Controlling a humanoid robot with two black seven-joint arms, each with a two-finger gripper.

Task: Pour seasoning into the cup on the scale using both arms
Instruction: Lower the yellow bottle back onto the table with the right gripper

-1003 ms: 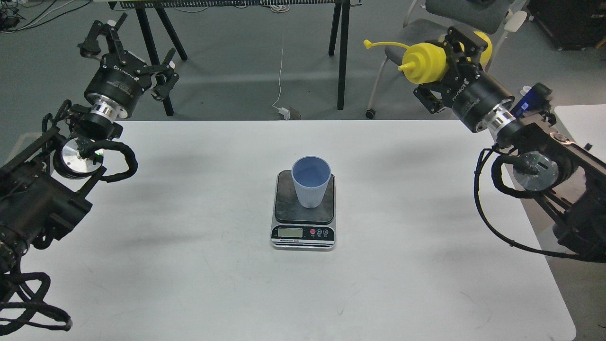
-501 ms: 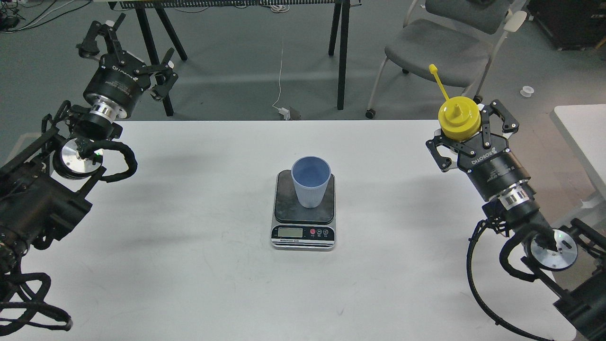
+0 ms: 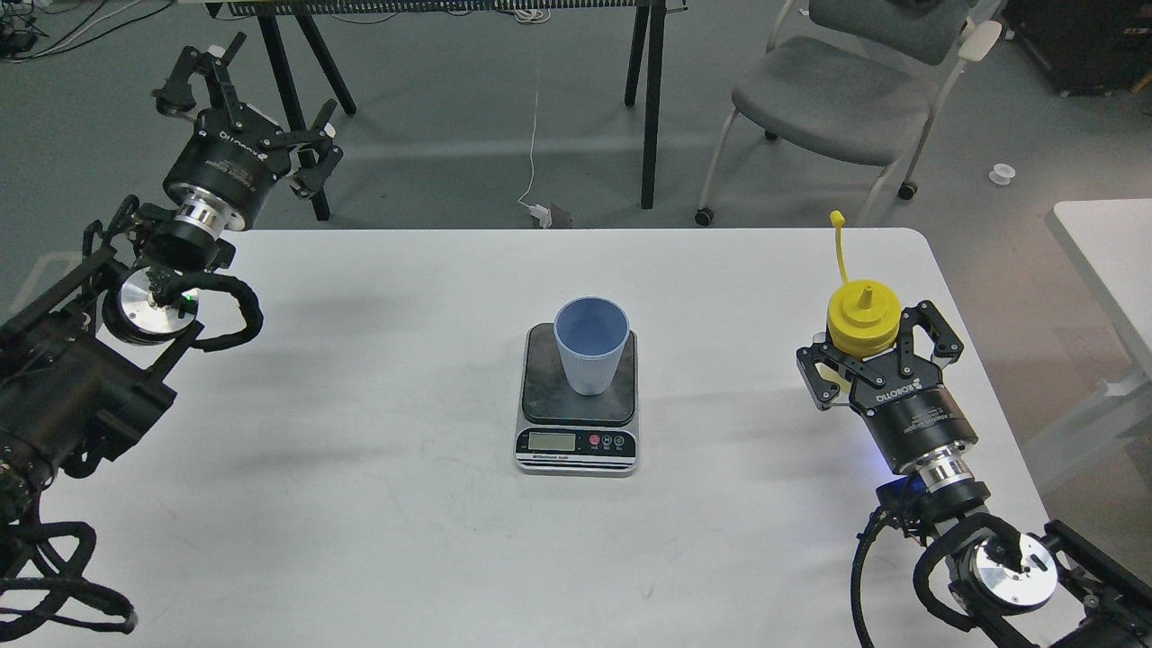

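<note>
The light blue ribbed cup (image 3: 590,346) stands upright on the dark platform of the small scale (image 3: 543,382) at the middle of the white table (image 3: 360,450). The scale's silver front with LCD and red button faces me. My right gripper (image 3: 871,340) is at the right side of the table, shut on the yellow seasoning bottle (image 3: 862,315). The bottle is upright, with its nozzle up and its cap strap sticking up behind. It is well to the right of the cup. My left gripper (image 3: 256,110) is open and empty, raised beyond the table's far left edge.
A grey chair (image 3: 832,90) and black table legs (image 3: 650,99) stand on the floor behind the table. A second white table (image 3: 1111,243) is at the right. A white cable (image 3: 533,153) lies on the floor.
My right arm has swung down and toward me with the bottle, from high at the back right to low over the table's right side. The bottle has turned upright. The left gripper barely moved.
</note>
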